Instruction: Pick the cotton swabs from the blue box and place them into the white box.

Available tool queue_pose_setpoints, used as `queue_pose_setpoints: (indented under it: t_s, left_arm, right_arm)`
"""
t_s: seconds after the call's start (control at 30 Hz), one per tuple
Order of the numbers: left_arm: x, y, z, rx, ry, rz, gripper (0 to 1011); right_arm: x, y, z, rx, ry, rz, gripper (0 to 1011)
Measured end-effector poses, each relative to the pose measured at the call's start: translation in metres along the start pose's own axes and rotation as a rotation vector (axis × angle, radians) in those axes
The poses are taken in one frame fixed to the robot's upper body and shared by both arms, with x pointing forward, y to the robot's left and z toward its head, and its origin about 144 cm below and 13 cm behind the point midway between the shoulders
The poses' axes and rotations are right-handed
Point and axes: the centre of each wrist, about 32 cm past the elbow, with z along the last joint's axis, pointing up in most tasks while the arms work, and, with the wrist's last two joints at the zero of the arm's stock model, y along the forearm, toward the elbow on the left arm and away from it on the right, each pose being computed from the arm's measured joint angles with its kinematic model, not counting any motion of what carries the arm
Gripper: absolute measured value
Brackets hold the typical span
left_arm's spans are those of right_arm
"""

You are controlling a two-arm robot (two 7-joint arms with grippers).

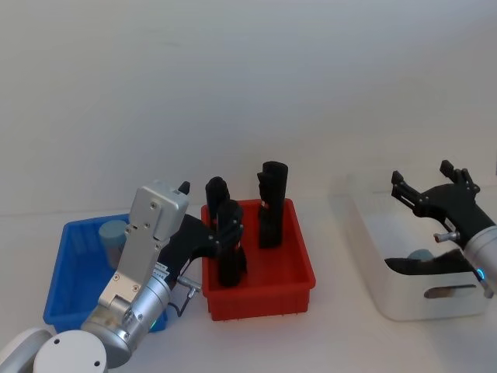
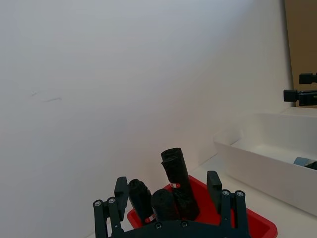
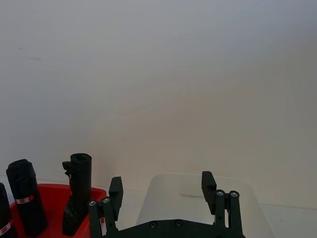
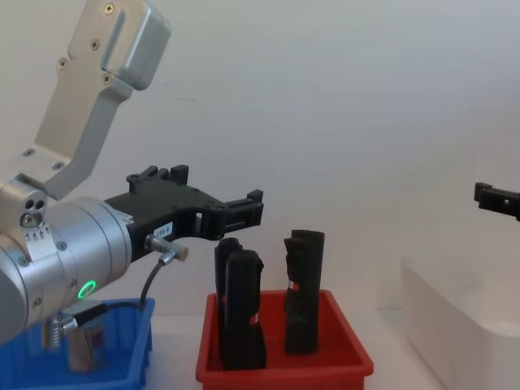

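Lighting is bright and even all round, pretty soft, with just faint shadows on the desk (image 1: 342,342) beside the boxes. The pale wall (image 2: 124,74) looks washed out, no harsh glare.

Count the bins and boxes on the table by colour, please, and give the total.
Blue bin: 1
Red bin: 1
White box: 1
Total: 3
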Motion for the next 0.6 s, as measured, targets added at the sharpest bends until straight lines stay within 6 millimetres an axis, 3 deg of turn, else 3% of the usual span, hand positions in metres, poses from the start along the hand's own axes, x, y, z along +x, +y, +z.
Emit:
queue_pose_setpoints:
  t_s: [0.07, 0.6]
  left_arm:
    - [0.0000, 0.0000, 0.0000, 0.000, 0.000, 0.000, 1004]
    - [0.0000, 0.0000, 0.0000, 0.000, 0.000, 0.000, 1004]
  right_arm:
    - [0.0000, -0.0008, 0.0001, 0.003, 0.000, 0.000, 1002]
    - [-0.0001, -0.0034, 0.0007, 0.013, -0.001, -0.002, 1002]
